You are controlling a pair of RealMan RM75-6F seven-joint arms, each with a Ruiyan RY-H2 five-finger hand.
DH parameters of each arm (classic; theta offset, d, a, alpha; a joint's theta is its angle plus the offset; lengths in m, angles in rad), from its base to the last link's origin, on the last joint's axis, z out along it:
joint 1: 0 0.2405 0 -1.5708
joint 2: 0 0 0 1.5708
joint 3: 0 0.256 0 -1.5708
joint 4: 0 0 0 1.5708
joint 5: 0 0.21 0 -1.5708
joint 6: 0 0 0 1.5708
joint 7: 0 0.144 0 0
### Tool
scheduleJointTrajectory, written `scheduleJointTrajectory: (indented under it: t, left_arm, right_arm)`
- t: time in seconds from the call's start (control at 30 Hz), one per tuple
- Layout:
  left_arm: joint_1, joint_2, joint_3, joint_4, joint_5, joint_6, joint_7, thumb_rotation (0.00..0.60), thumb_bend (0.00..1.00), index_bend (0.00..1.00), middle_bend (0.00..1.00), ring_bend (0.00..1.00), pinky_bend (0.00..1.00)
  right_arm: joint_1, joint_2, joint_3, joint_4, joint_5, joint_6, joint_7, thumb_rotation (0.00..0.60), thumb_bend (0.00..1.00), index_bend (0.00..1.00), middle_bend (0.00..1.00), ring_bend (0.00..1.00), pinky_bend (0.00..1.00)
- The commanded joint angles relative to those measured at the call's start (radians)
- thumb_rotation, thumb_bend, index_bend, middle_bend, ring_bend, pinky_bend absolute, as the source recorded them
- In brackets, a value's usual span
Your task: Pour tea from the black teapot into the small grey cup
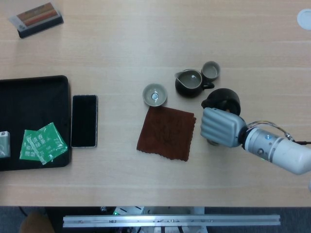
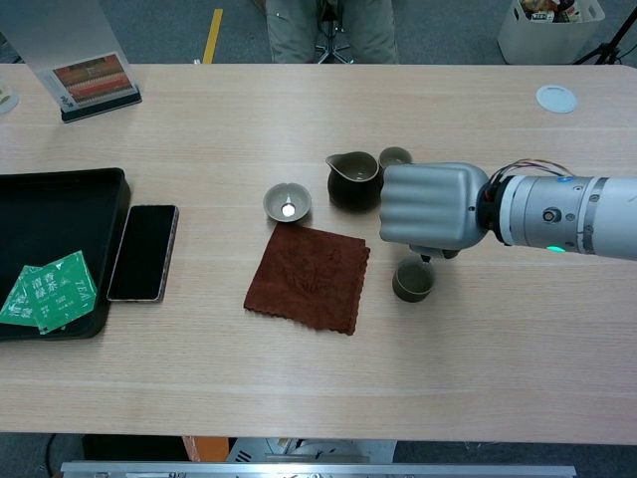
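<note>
My right hand (image 1: 221,126) (image 2: 432,205) grips the black teapot (image 1: 224,99) with its fingers curled tight. In the head view the pot's round body shows just beyond the hand. In the chest view the fist hides the pot except a dark tip (image 2: 426,257) poking out underneath. The small grey cup (image 2: 411,281) stands on the table right below that tip. In the head view only a sliver of the cup (image 1: 212,141) shows at the hand's near edge. Whether tea is flowing cannot be seen. The left hand is out of both views.
A dark pitcher (image 1: 189,82) and another small cup (image 1: 210,71) stand just beyond the teapot. A grey bowl-like cup (image 1: 154,94) sits above a brown cloth (image 1: 166,132). To the left lie a phone (image 1: 84,120) and a black tray (image 1: 34,97) holding green packets (image 1: 43,142).
</note>
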Motion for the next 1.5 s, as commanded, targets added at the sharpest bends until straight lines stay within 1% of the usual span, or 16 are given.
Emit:
scheduleJointTrajectory:
  t: [0.03,0.37,0.6,0.93,1.23,1.43,1.5]
  left_arm:
    - [0.000,-0.001,0.000,0.001,0.000,0.000,-0.001,0.600,0.39,0.27,0.30,0.23,0.22]
    - [0.002,-0.002,-0.001,0.005,-0.002,0.000,-0.004,0.600,0.39,0.27,0.30,0.23,0.21]
    - [0.001,0.000,-0.001,0.004,-0.002,-0.004,-0.002,0.600,0.39,0.27,0.30,0.23,0.21]
    - [-0.006,0.004,-0.001,-0.014,0.001,-0.013,0.018,0.600,0.39,0.27,0.30,0.23,0.22]
    - [-0.017,0.015,0.002,-0.037,0.005,-0.028,0.044,0.600,0.39,0.27,0.30,0.23,0.21]
    - [-0.025,0.021,0.002,-0.053,0.007,-0.038,0.058,0.600,0.39,0.27,0.30,0.23,0.21]
    - [-0.026,0.023,0.002,-0.057,0.006,-0.041,0.060,0.600,0.39,0.27,0.30,0.23,0.21]
  right_arm:
    - [0.002,-0.001,-0.003,-0.001,-0.003,0.004,-0.006,0.392,0.52,1.00,0.93,0.86,0.40]
    - [0.003,-0.007,-0.009,-0.007,0.003,0.016,-0.006,0.393,0.51,1.00,0.93,0.86,0.40]
    - [-0.018,-0.014,-0.002,0.004,-0.003,0.029,0.066,0.393,0.50,1.00,0.93,0.86,0.40]
    - [-0.080,0.015,0.026,0.007,-0.044,0.089,0.217,0.392,0.48,1.00,0.93,0.86,0.40]
    - [-0.150,0.055,0.061,0.008,-0.023,0.126,0.401,0.393,0.47,1.00,0.93,0.85,0.40]
    - [-0.187,0.062,0.097,0.056,-0.013,0.110,0.569,0.393,0.47,1.00,0.93,0.85,0.40]
    - [-0.196,0.062,0.106,0.081,-0.020,0.108,0.606,0.393,0.47,1.00,0.93,0.85,0.40]
